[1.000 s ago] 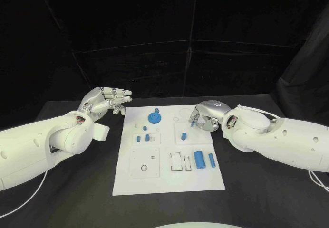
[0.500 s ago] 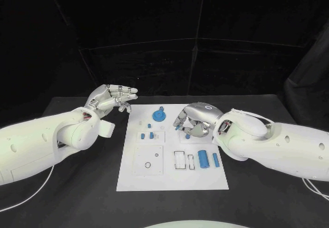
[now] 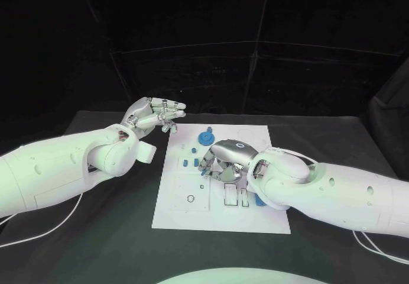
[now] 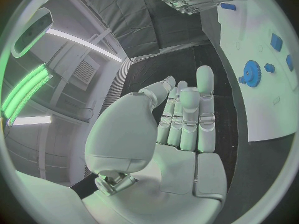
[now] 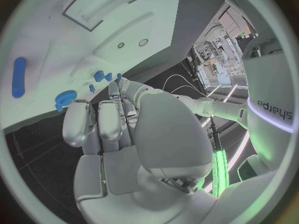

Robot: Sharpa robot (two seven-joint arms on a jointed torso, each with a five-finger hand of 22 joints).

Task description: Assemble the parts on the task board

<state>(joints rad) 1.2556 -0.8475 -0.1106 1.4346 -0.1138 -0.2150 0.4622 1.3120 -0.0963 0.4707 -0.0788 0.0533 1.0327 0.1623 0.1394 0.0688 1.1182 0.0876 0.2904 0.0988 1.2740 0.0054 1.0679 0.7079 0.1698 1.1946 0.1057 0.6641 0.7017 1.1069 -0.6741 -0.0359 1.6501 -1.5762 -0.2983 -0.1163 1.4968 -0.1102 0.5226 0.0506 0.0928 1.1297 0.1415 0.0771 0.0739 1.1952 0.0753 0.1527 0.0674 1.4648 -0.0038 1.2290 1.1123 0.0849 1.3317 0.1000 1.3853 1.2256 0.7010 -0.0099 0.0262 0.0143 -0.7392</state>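
Observation:
The white task board (image 3: 192, 214) lies in the middle of the black table. A blue gear (image 3: 205, 138) sits near its far edge, with small blue pegs (image 3: 185, 161) just in front of it. My right hand (image 3: 224, 160) hovers over the board's middle, fingers pointing down, and it holds a small blue peg. Blue cylinders (image 3: 244, 199) peek out beside the right forearm. My left hand (image 3: 158, 115) is raised beyond the board's far left corner, fingers loosely bent and holding nothing. The right wrist view shows the gear (image 5: 65, 97) and one cylinder (image 5: 19, 77); the left wrist view shows the gear (image 4: 251, 73).
Black cloth (image 3: 102, 225) surrounds the board on all sides. A white cable (image 3: 51, 228) trails on the table under the left arm. The right forearm (image 3: 324, 192) lies across the board's near right part.
My right hand has moved from the board's right edge in over its middle, covering the blue part there. The left hand keeps its raised pose. The camera view has shifted.

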